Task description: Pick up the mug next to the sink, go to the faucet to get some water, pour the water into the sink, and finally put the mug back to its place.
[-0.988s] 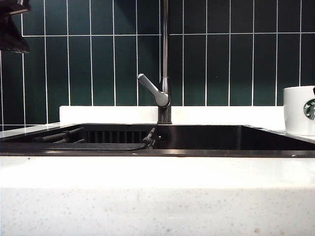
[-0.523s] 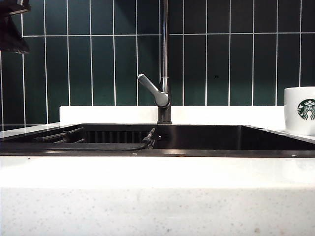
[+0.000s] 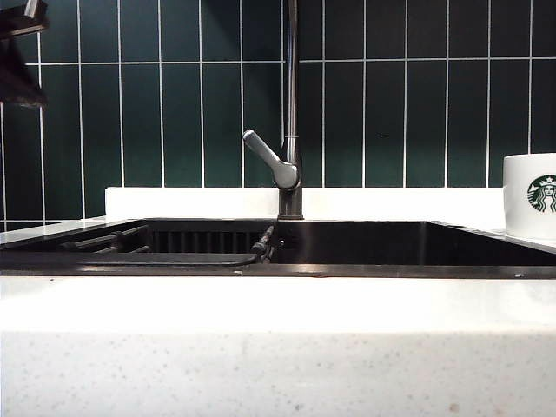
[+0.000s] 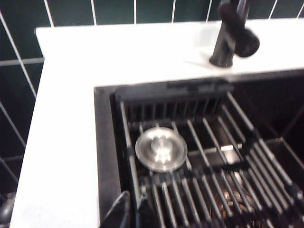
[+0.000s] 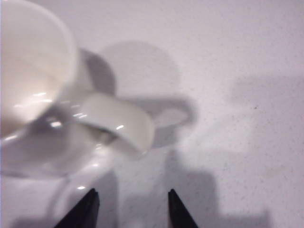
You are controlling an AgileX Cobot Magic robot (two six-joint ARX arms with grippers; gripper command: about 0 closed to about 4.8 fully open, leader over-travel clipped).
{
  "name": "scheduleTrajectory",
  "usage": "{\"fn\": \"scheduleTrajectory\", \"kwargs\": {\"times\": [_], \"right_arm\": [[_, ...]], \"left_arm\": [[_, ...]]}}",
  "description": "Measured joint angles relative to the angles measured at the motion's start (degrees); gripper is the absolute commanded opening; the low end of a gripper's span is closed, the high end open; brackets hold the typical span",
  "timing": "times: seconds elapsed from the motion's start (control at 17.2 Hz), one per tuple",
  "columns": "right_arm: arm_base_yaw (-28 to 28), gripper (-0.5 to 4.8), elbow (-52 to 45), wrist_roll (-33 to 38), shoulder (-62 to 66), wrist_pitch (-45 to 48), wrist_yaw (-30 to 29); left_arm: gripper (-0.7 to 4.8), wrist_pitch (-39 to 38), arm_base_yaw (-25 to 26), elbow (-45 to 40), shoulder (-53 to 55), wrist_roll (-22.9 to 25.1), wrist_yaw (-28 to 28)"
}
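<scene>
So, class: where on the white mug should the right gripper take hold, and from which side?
Grip the handle. The mug stands upright on the counter with its handle pointing toward the open right gripper, so come from above on that side.

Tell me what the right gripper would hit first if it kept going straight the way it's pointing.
Probably the mug's handle: it lies just ahead of the open right gripper, roughly in line with the gap, though depth is unclear.

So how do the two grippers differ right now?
The left gripper has its fingers pressed together and holds nothing, while the right gripper has its fingers spread apart. The left gripper hangs over the sink and its drain rack, the right gripper over the white counter, just in front of the mug and its handle. Neither is gripping anything.
</scene>
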Motion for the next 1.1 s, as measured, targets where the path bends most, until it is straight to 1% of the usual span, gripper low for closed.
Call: {"fn": "scheduleTrajectory", "kwargs": {"times": [0.06,0.17,0.29,0.41,0.52,0.76,0.99,1.1], "right_arm": [[0.9,1.34,-0.8,0.5,-2.9,0.0,-0.1],[3.2,0.83,-2.6,0.6,-8.0,-0.3,-0.8],[5.3,0.7,-3.9,0.5,-12.2,-0.1,-1.1],[7.1,0.49,-6.4,0.6,-17.4,3.2,-1.2],[8.2,0.49,-8.3,0.5,-20.7,4.7,-1.2],[8.3,0.49,-12.0,0.5,-26.6,6.2,-1.7],[8.8,0.49,-13.6,0.5,-32.8,4.6,-2.0],[9.9,0.48,-14.3,0.5,-36.8,3.5,-2.1]], "left_arm": [[0.25,-1.6,0.0,0.0,-1.3,0.1,0.0],[0.25,-3.4,0.0,0.0,-4.1,0.1,0.0],[0.25,-5.7,0.0,0.0,-7.1,0.2,0.3],[0.25,-8.9,0.0,-0.2,-10.4,0.2,2.0],[0.25,-11.4,0.0,-0.2,-13.6,0.2,2.5],[0.25,-15.0,0.0,-0.2,-18.1,0.2,2.6],[0.25,-16.9,0.0,-0.3,-20.6,0.2,2.6],[0.24,-17.6,0.0,-1.8,-21.7,0.1,2.9]]}}
